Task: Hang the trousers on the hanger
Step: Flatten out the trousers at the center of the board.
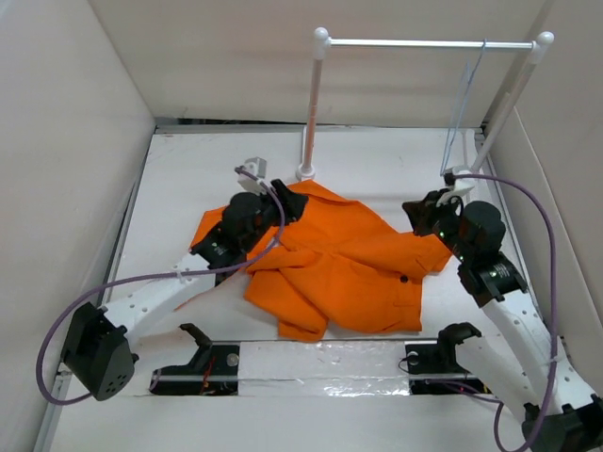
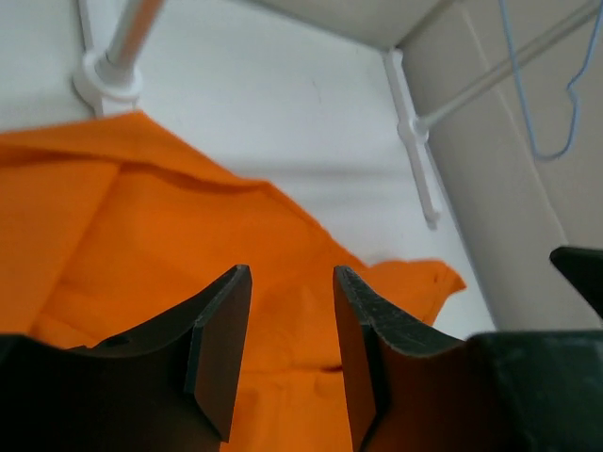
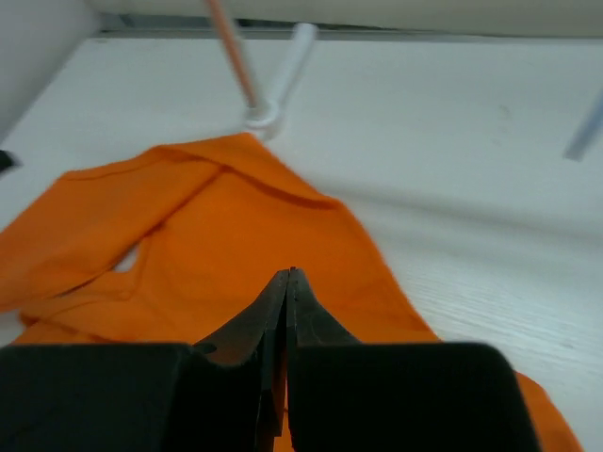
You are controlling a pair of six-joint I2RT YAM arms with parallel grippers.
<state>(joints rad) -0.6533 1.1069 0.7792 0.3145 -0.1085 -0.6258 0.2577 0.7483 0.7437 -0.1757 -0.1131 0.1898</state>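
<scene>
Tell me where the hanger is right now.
In the top view, the hanger hangs from the white rod at the far right, next to the rack's right post, beyond the right tool.

Count: one trousers (image 1: pixel 349 273) mid-table with one dark button (image 1: pixel 403 278), one hanger (image 2: pixel 517 75) far right, one white rack (image 1: pixel 377 42) of one rod (image 1: pixel 429 43) on two posts, left post (image 1: pixel 313 104) and right post (image 1: pixel 509 104), plus two grippers, left gripper (image 2: pixel 292 273) and right gripper (image 3: pixel 287 273).
</scene>
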